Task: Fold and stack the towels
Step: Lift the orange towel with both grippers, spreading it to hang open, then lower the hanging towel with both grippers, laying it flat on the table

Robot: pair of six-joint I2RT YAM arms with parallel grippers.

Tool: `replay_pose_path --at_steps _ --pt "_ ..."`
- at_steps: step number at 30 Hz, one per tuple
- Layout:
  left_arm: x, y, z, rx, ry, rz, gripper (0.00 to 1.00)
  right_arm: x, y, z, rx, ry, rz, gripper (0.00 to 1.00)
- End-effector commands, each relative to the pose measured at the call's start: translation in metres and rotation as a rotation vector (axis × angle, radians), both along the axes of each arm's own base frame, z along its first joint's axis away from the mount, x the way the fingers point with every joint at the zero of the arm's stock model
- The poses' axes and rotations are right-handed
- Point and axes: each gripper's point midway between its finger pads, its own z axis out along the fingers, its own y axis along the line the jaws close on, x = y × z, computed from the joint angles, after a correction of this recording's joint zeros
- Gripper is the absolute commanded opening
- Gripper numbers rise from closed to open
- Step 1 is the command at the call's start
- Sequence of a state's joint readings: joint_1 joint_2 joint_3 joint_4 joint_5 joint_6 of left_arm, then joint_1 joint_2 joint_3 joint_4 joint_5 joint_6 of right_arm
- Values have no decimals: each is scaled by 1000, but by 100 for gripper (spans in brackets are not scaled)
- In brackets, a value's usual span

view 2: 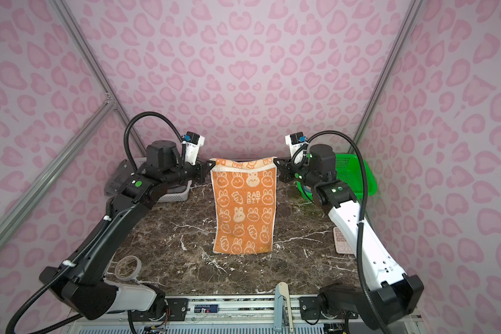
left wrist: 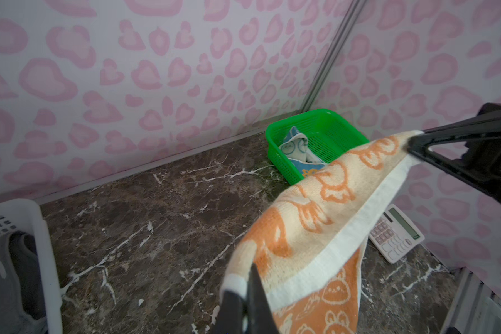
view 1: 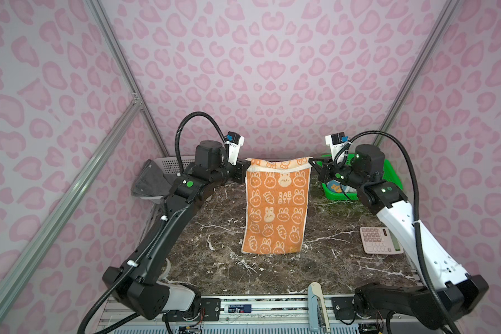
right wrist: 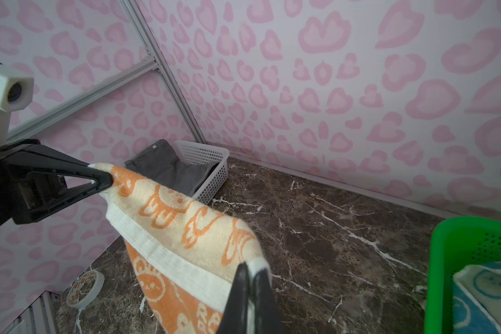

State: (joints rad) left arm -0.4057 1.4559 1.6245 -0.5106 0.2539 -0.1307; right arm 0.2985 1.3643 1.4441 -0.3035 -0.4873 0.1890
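An orange towel (view 1: 276,208) (view 2: 245,208) with cream rabbit prints hangs stretched between my two grippers over the middle of the marble table. My left gripper (view 1: 245,168) (left wrist: 245,289) is shut on one upper corner. My right gripper (view 1: 313,163) (right wrist: 250,277) is shut on the other. The top hem folds over, cream side up (left wrist: 315,231) (right wrist: 180,225). Whether the lower edge touches the table I cannot tell. A blue towel (left wrist: 295,147) (right wrist: 480,292) lies crumpled in the green basket (view 1: 388,170). A dark grey towel (view 1: 151,179) (right wrist: 168,170) sits in the white basket (right wrist: 211,156).
The green basket (left wrist: 324,118) stands at the back right corner and the white basket (view 1: 174,163) at the back left. A pink calculator (view 1: 379,240) lies at the right, under my right arm. A tape roll (view 2: 128,267) rests at the front left.
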Motion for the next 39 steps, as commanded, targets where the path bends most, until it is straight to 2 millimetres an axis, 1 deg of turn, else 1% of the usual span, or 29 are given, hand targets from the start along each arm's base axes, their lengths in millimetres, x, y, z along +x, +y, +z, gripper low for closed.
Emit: replay_pose_path --at_steps 1,2,3,5,7,9,12,15,19,23,25,26,27,28,31,33,36,39 --pt "35 -4 20 -21 -74 -3 3 33 3 16 6 -54 -9 0" --pt "42 -7 24 -22 -81 -9 3 44 2 13 1 -42 -14 0" --pt "48 -8 28 -23 -87 -14 3 51 3 19 3 -48 -16 0" --pt "53 -12 43 -25 -112 -36 3 61 4 27 3 -63 -13 0" --pt "52 -14 58 -28 -146 -49 3 64 5 38 7 -86 -9 0" --pt "47 -13 68 -29 -167 -57 3 59 6 48 17 -99 1 0" --pt "29 -8 81 -38 -187 -71 3 41 7 60 28 -116 30 0" --pt "4 -3 84 -56 -195 -93 3 13 4 65 35 -127 44 0" --pt "-37 6 85 -88 -201 -121 3 -32 5 70 49 -139 72 0" --pt "-81 17 94 -140 -208 -141 3 -77 6 81 72 -160 104 0" --pt "-99 20 99 -172 -212 -157 3 -94 3 92 89 -181 107 0" --pt "-107 21 102 -188 -211 -160 3 -101 1 93 97 -184 105 0" --pt "-111 22 103 -204 -209 -160 3 -104 -1 89 102 -177 98 0" --pt "-115 23 104 -224 -204 -158 3 -108 -4 92 114 -187 84 0" --pt "-115 28 104 -250 -187 -117 3 -110 -14 94 139 -196 30 0" --pt "-106 31 95 -247 -168 -78 3 -104 -15 86 132 -175 4 0" --pt "-85 28 72 -220 -114 -42 3 -81 -13 60 92 -102 -32 0" --pt "-53 26 37 -173 -36 16 3 -49 -10 22 35 -3 -84 0"
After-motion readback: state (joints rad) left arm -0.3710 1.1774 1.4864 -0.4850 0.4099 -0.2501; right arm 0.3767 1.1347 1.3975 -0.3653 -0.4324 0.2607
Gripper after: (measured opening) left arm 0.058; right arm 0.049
